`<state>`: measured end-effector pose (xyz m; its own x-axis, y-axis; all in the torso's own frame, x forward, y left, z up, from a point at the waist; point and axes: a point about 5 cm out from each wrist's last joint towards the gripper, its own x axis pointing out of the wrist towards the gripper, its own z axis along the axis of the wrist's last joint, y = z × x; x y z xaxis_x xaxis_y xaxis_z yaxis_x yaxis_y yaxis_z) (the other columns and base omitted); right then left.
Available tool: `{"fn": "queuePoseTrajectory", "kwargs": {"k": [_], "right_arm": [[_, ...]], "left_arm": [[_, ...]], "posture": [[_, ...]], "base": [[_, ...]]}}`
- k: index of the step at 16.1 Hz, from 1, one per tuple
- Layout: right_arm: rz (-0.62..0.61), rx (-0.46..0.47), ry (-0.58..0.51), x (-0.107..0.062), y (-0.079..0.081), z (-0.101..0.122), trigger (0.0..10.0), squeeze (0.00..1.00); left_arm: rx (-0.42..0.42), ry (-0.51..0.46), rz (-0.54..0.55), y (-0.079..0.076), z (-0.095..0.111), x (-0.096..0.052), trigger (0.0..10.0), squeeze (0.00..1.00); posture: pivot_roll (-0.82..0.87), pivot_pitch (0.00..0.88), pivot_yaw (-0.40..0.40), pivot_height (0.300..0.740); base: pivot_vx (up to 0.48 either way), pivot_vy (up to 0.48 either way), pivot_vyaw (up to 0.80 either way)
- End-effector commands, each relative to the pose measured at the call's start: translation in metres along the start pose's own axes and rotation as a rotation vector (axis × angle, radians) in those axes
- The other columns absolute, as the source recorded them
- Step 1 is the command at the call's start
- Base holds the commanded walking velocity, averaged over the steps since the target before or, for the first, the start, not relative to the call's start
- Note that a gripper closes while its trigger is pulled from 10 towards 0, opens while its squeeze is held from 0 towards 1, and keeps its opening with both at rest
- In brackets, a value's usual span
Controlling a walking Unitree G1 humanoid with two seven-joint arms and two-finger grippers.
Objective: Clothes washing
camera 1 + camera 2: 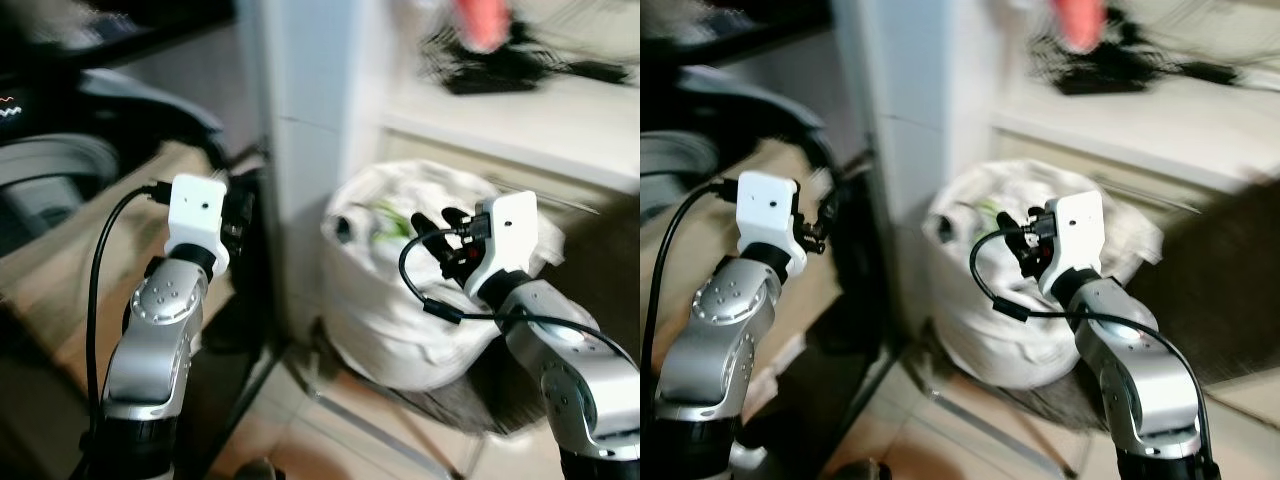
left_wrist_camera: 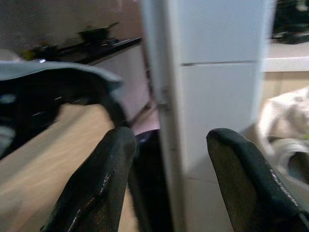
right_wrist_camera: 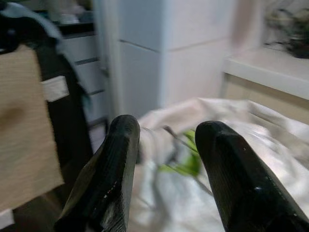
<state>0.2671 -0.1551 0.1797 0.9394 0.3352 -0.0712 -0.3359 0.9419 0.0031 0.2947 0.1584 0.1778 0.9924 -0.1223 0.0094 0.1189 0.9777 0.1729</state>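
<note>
White tiled pillar (image 1: 300, 150) between tan board (image 1: 80, 270) and laundry bag (image 1: 400, 300).

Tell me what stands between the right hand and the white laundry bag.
Nothing visible. The right hand, fingers open, hovers just above the white laundry bag, with only open air between them; the right wrist view looks straight onto its cloth.
</note>
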Motion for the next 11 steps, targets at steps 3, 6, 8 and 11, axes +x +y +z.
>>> {"fn": "queuePoseTrajectory", "kwargs": {"k": [3, 6, 8, 11], "right_arm": [[0.002, -0.015, -0.015, 0.0027, -0.0021, 0.0062, 10.0, 0.0], [0.031, -0.047, -0.006, 0.0042, -0.004, 0.0076, 10.0, 0.0], [0.036, -0.048, 0.0, 0.0054, -0.0063, 0.0084, 10.0, 0.0], [0.044, -0.011, 0.02, 0.0061, -0.0082, 0.008, 10.0, 0.0]], "left_arm": [[-0.012, -0.012, -0.012, -0.004, 0.0038, 0.0017, 10.0, 0.0], [-0.024, -0.01, 0.003, -0.0035, 0.0034, 0.0002, 10.0, 0.0], [-0.035, -0.01, 0.037, 0.0002, 0.0031, -0.0006, 10.0, 0.0], [-0.059, -0.026, 0.012, 0.0033, 0.0013, -0.0042, 10.0, 0.0]], "posture": [[0.0, 0.0, -0.006, 0.74], [0.0, 0.0, -0.016, 0.74], [0.0, 0.0, -0.02, 0.74], [0.0, 0.0, -0.031, 0.74]], "base": [[0.311, 0.0, 0.15], [0.309, 0.0, 0.0], [0.0, 0.0, 0.0], [0.0, 0.0, 0.0]]}}
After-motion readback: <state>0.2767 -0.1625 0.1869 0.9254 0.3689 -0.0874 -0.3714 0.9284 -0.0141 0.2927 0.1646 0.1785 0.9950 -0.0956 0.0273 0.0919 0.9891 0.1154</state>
